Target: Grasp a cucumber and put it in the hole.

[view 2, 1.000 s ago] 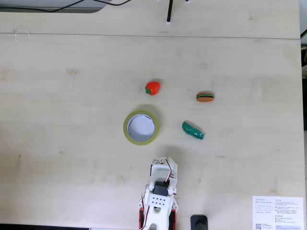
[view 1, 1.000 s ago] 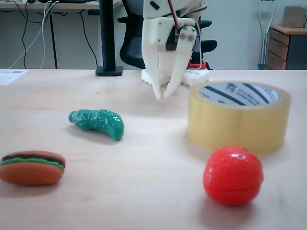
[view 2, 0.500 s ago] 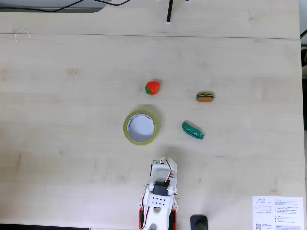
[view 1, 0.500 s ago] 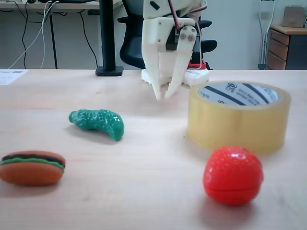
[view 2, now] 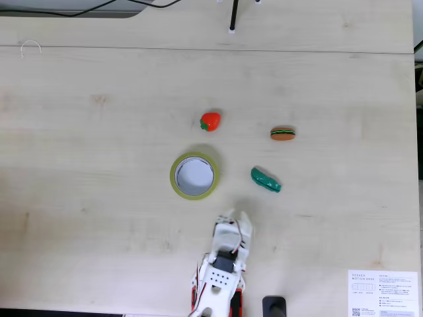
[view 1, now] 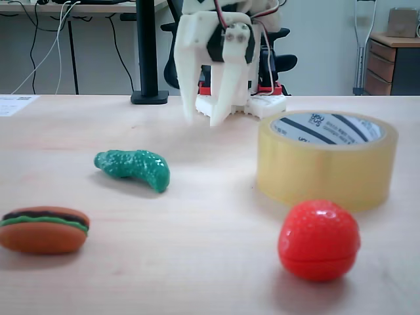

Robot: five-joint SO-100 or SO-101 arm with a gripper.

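The cucumber is a glossy dark-green bumpy toy lying on the wooden table, left of centre in the low fixed view; from above, the cucumber lies right of the tape roll. The yellowish tape roll lies flat, its hole facing up with the white printed core showing. My white gripper hangs above the table behind and between the cucumber and the roll, open, with nothing between its fingers. Seen from above, the gripper is a short way from the cucumber, on the arm's side.
A red ball-like toy sits in front of the roll in the low view. A toy hotdog lies at the front left. From above, the red toy and the hotdog lie beyond the roll and the cucumber. A paper sheet lies well away from the arm's base.
The gripper has opened its fingers and shifted left in the low view. From above, it has reached a little farther out from the base. The toys and the roll have not moved.
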